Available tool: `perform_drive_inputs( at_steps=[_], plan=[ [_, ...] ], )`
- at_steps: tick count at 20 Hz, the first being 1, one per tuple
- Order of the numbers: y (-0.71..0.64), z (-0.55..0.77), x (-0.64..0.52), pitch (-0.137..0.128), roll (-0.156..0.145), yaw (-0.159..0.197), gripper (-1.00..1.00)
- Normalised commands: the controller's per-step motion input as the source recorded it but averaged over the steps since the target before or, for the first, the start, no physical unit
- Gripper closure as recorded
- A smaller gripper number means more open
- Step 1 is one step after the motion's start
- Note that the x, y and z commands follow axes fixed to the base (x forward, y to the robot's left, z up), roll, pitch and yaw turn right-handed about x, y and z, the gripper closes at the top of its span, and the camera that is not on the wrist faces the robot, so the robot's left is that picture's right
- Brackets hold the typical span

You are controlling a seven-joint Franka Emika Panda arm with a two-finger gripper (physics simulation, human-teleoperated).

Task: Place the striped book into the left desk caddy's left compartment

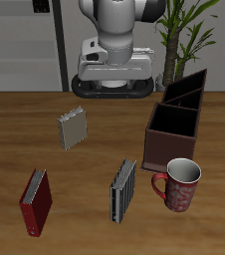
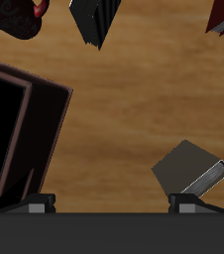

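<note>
The striped book [image 1: 122, 191] stands on its edge near the table's front edge, beside the mug; it also shows in the wrist view [image 2: 97, 20]. The left desk caddy [image 1: 179, 125], dark brown with partitions, stands farther back behind the mug, and it shows in the wrist view [image 2: 20, 129]. My gripper [image 2: 114, 204] hangs high above the table's middle, well back from the striped book. Its fingertips [image 2: 40, 203] are wide apart with nothing between them. In the exterior view the arm [image 1: 114, 35] shows at the back, with the white gripper body at its lower end.
A red-and-white mug [image 1: 179, 186] stands in front of the caddy. A red book [image 1: 37, 202] stands near the front edge. A plain pale-grey book [image 1: 72, 127] stands mid-table and shows in the wrist view [image 2: 193, 169]. A plant [image 1: 184, 30] stands behind the table.
</note>
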Motion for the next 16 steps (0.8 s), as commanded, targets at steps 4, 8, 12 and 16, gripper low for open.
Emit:
perform_drive_inputs(
  at_steps=[4,8,12,16],
  plan=[
    [0.06,-0.02,0.0,-0.002,0.023,-0.005,-1.0],
    [0.03,0.1,0.03,-0.025,0.023,-0.003,-1.0],
    [-0.09,0.12,0.12,-0.027,-0.037,-0.008,-1.0],
    [-0.1,0.26,0.28,-0.043,-0.062,-0.028,-1.0]
  ],
)
